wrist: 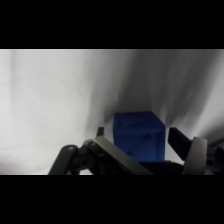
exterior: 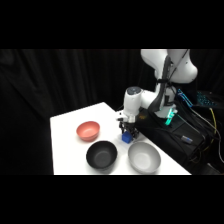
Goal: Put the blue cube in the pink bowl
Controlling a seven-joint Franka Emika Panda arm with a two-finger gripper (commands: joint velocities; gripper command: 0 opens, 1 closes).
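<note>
The hand (wrist: 136, 142) is lowered to the worktop (exterior: 67, 145) with the blue cube (wrist: 138, 136) between its released fingers.

The gripper (exterior: 127, 134) sat low over the blue cube (exterior: 128, 135); grey-silver bowl (exterior: 144, 156) just below it; pink bowl (exterior: 88, 130) off left.

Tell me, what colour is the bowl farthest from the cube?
The bowl farthest from the cube is salmon pink, seen best in the side view.

Probably a robotics lab: black curtains (exterior: 60, 80), white table (exterior: 70, 150), cabled equipment (exterior: 185, 135).
</note>
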